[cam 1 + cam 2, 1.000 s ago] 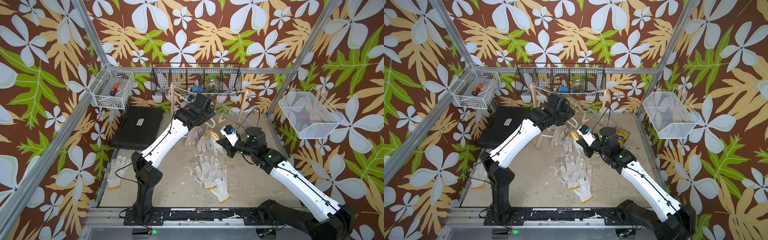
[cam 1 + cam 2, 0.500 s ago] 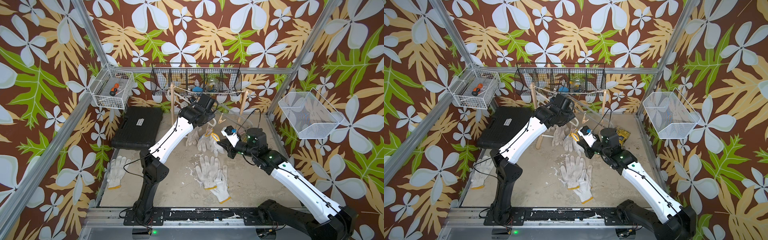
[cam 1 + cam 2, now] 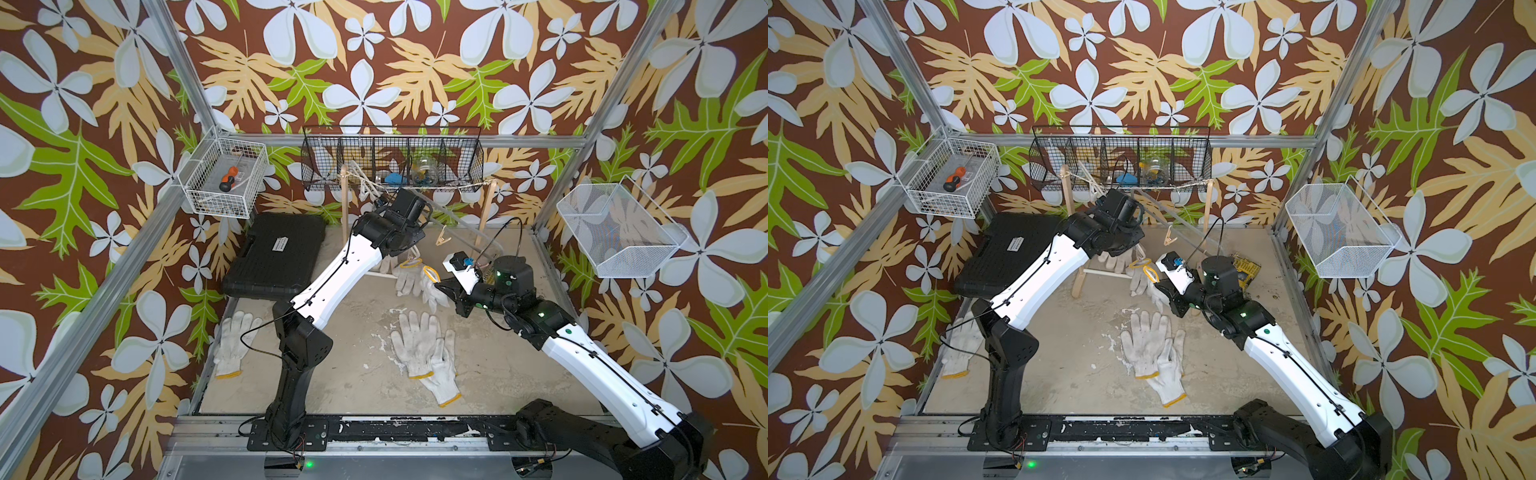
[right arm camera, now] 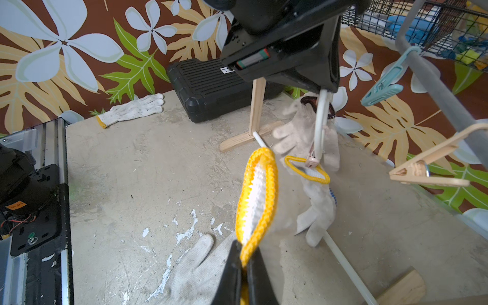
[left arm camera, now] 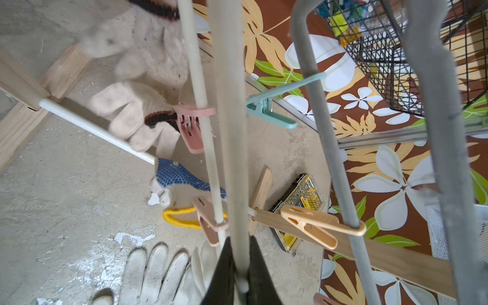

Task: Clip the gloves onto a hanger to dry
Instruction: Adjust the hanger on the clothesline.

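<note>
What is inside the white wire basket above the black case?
An orange-and-black handled tool lies in the white wire basket; smaller dark bits on its floor are too screened by mesh to identify.

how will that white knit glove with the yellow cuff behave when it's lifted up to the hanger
Probably floppy: the white knit glove with the yellow cuff droops below the right jaws, which are shut on its cuff edge. Likely light, since that small pinch holds it. Its knit should grip well, though it may swing.

Front edge: tabletop (image 3: pixel 353 395) bare, open.
Centre: glove pair (image 3: pixel 419 349) lies flat.
Back edge: rack (image 3: pixel 344 199), hanger (image 5: pixel 232 132), hung gloves (image 3: pixel 405 280) crowd.
Back-left corner: black case (image 3: pixel 274 253) blocks.
</note>
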Motion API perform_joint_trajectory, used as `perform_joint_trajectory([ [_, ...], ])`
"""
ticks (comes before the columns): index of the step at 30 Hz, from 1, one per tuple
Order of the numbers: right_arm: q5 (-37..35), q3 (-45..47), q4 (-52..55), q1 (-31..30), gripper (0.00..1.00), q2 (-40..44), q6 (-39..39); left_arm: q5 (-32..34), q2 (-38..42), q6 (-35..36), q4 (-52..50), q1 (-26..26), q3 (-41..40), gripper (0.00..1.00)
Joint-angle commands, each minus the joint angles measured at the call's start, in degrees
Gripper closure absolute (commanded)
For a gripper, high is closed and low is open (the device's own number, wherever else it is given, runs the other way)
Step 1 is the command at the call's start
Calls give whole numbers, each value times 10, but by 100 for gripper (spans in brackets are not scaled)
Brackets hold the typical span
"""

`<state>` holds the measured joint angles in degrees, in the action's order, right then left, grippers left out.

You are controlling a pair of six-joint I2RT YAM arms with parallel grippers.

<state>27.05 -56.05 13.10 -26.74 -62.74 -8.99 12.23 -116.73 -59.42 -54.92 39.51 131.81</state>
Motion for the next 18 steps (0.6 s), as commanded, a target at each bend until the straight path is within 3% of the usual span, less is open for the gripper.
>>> perform_joint_trajectory([
  [1,5,-2,-17,-1,100,0,10,-7,12,19,16,-2,-6,97],
  [18,5,-2,-22,-1,100,3,15,-65,14,28,42,12,-2,98],
])
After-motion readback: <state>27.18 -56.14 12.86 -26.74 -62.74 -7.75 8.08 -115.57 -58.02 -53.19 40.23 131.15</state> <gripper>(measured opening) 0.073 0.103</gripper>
